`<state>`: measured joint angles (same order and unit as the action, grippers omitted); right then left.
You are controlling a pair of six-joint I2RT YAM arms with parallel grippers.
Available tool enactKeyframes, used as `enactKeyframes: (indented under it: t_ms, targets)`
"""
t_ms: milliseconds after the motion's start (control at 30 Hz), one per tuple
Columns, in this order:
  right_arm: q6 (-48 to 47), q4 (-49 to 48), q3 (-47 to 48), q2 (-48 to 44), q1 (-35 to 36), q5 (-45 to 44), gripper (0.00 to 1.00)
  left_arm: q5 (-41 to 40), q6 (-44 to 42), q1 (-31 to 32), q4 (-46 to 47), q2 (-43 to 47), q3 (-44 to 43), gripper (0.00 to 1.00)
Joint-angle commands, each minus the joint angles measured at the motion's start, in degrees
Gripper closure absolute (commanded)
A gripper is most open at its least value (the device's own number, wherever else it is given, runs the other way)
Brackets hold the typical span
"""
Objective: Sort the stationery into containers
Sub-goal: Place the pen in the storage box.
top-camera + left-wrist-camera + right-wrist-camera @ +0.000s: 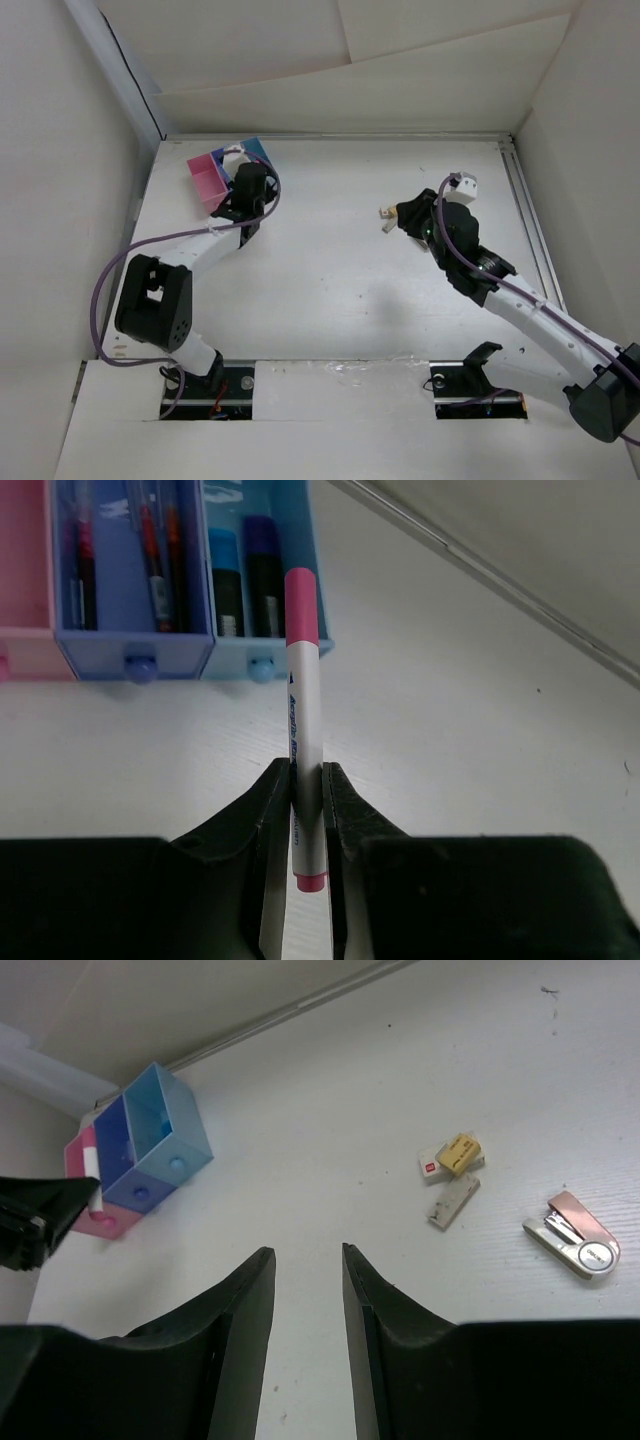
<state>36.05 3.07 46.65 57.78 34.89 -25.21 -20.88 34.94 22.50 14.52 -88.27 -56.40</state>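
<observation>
Three joined bins stand at the far left [212, 178]: pink [25, 580], purple-blue [125, 640] and light blue [235, 655]. The purple-blue bin holds thin red pens [150, 560]. The light blue bin holds a blue-capped marker [226, 580] and a purple-ended marker [264, 570]. My left gripper [308, 770] is shut on a white marker with pink ends [303, 680], held lengthwise and pointing at the bins, its tip near the light blue bin's front. My right gripper [308, 1252] is open and empty above the middle right of the table [395, 215].
Small erasers [455, 1155] and a grey block [452, 1202] lie by the right gripper, with a metal stapler-like tool [572, 1235] to their right. The bins also show in the right wrist view [150, 1150]. White walls close the table on three sides.
</observation>
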Motion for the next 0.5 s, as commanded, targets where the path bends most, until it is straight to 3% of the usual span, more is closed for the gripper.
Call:
enactKeyframes:
  t_ms: [0, 267, 467]
  targets:
    - [0.0, -1.0, 1.4, 0.2, 0.2, 1.0, 0.61, 4.6, -1.1, -3.3, -0.3, -2.2, -6.5, 1.0]
    - [-0.5, -1.6, 1.4, 0.8, 0.2, 2.2, 0.61, 7.2, -1.9, -12.5, -4.2, -13.5, -20.0, 1.0]
    - [-0.5, -1.6, 1.4, 1.8, 0.2, 2.2, 0.61, 8.2, -1.9, -16.8, -6.1, -17.8, -23.0, 1.0]
